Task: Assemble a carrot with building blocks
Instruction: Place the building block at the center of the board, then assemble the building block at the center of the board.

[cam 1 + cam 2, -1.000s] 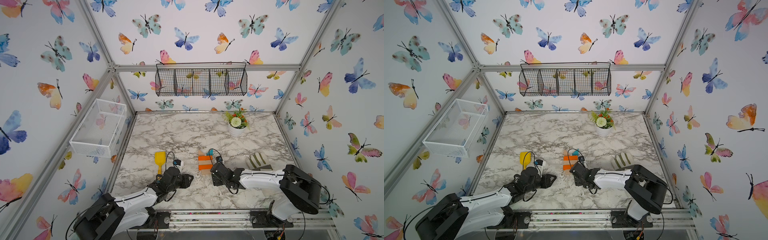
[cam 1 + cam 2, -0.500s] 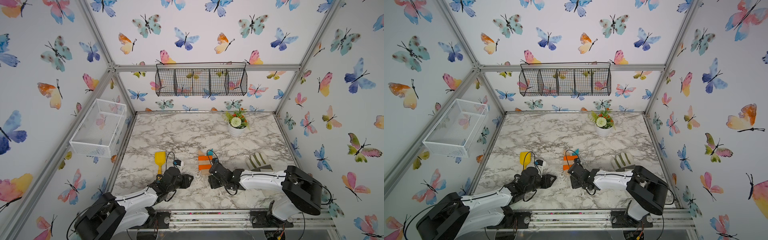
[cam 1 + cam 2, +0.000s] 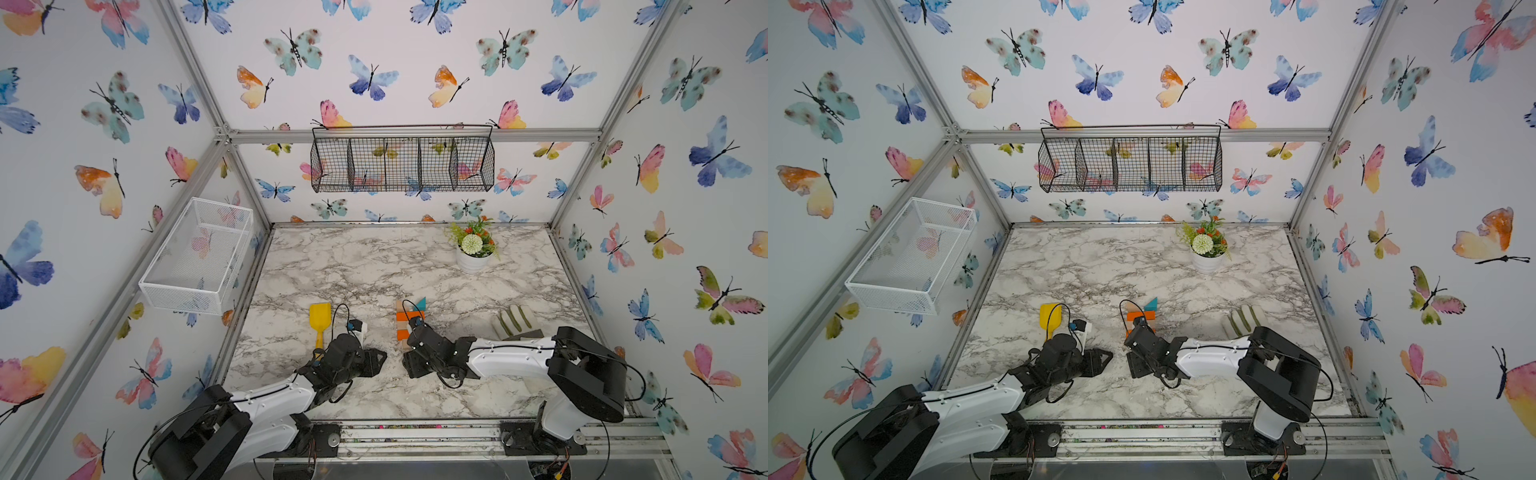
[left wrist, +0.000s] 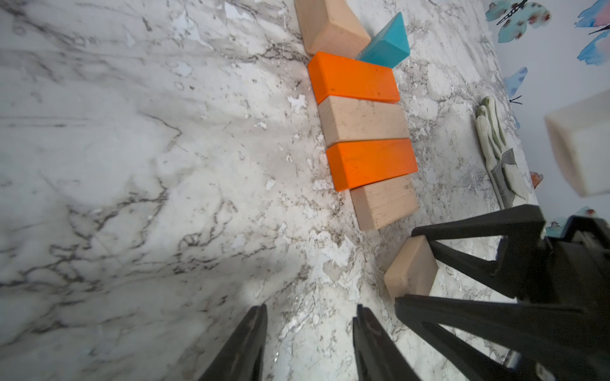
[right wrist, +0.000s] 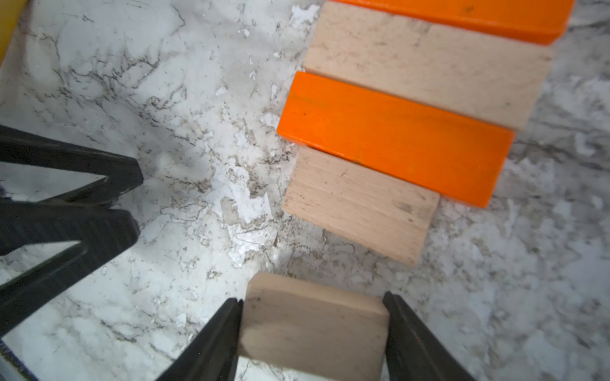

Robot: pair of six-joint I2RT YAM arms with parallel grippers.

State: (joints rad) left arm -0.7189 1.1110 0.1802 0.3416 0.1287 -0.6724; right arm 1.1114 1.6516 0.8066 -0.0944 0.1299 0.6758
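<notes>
Nearest, the left gripper (image 4: 310,310) hangs over the marble table (image 4: 132,165), its jaws partly apart and holding nothing. Just beside it, the right gripper (image 5: 312,298) clamps a small tan block (image 5: 313,330) by both sides. A narrow gap beyond lies the carrot (image 4: 363,132): tan rectangle (image 4: 384,204), orange bars (image 4: 371,163) around a wood bar (image 4: 366,120), then tan triangle (image 4: 330,26) and teal triangle (image 4: 386,43) farthest.

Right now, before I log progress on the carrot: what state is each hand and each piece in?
right hand: shut on the small wood block, just off the carrot's narrow end.
left hand: open, empty.
carrot: six pieces lie flat, side by side; tip block not yet joined.
yellow shovel: lying flat, untouched.
</notes>
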